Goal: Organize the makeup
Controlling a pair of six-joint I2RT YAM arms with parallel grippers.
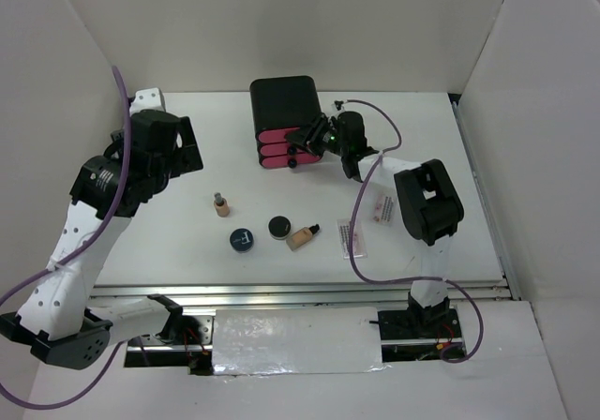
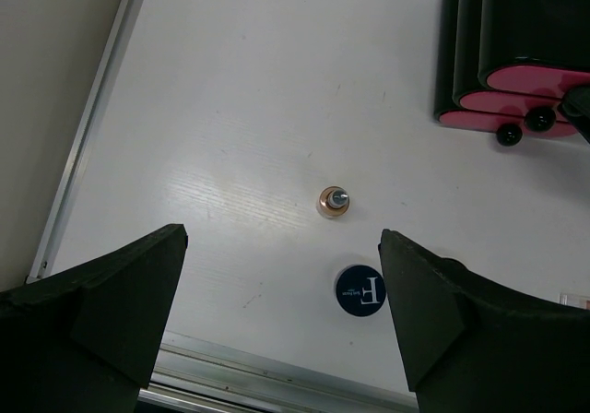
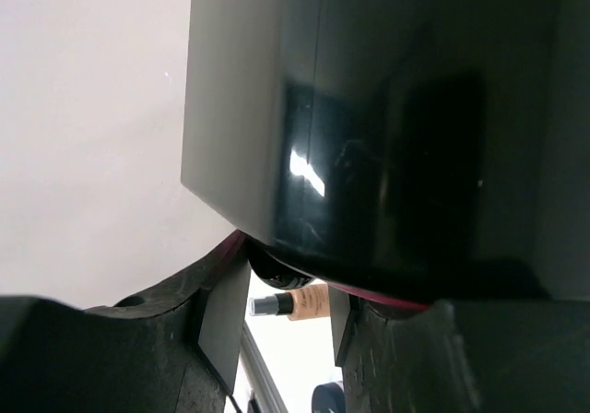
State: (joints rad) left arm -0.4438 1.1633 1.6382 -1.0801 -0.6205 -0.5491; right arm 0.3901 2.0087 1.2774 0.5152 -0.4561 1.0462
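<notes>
Fig.: Opening step; right arm at the drawer box, makeup not yet stowed.
Right fingers [image 3: 217, 330] straddle a drawer knob [image 3: 277, 267] on the pink front of the black box [image 1: 284, 111]; whether they pinch it or stand just clear, cannot tell; left fingers [image 2: 120, 302] spread wide, empty, raised over the desk [image 2: 230, 109]. Makeup all loose on desk, apart from box: upright bottle [image 1: 221, 204], blue compact [image 1: 242, 239], black-lidded jar [image 1: 278, 226] and lying bottle [image 1: 304, 236] clustered near the front; two sachets [image 1: 352, 236] to the right, beside right arm. Judged: approx. nothing sorted; next move needs a firm pinch on knob, then a straight pull along drawer's axis w/o dragging the box.
</notes>
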